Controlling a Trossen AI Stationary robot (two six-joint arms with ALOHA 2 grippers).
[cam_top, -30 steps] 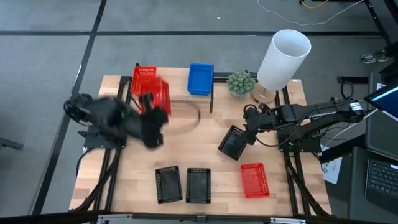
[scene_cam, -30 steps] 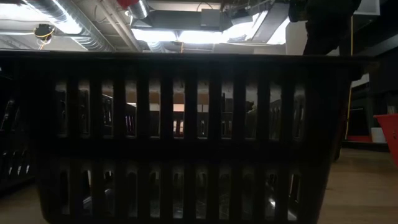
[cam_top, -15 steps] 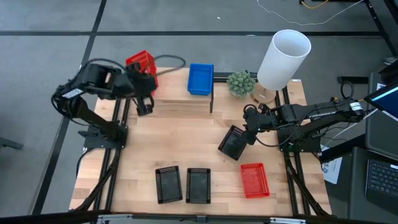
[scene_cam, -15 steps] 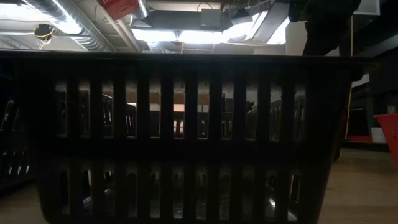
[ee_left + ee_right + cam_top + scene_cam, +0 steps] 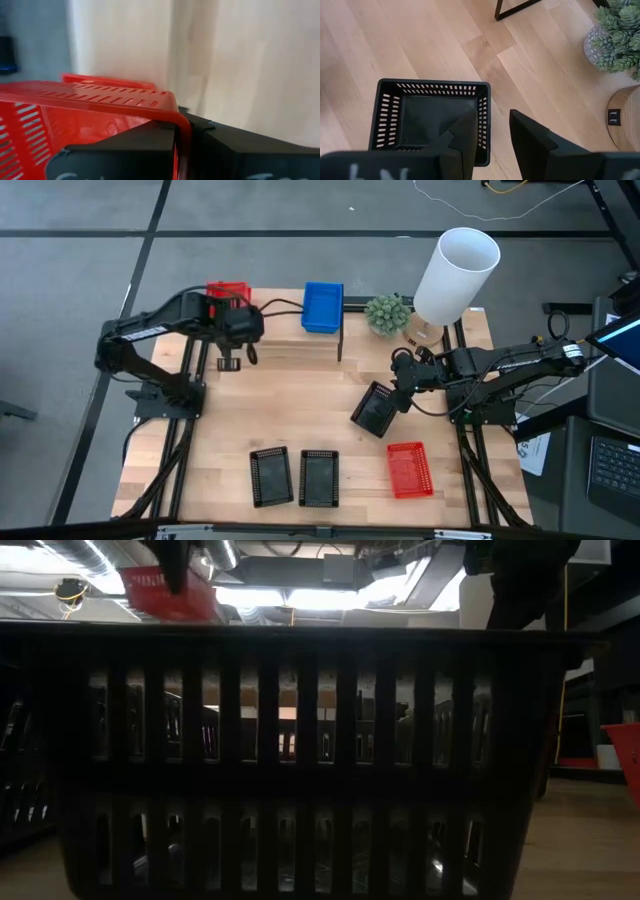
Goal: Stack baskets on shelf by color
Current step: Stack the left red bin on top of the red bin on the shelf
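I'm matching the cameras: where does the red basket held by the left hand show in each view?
High: red basket at the shelf's left end.
Low: upper left, above the black basket.
Left wrist: lower left.
Right wrist: not in it.
Shared landmark: none in all four.

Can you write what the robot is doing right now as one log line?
left gripper: shut on red basket, over shelf | right gripper: part open, above black basket on table

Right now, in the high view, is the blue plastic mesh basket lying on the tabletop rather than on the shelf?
No: the blue plastic mesh basket sits on the light wood shelf at the table's far edge.
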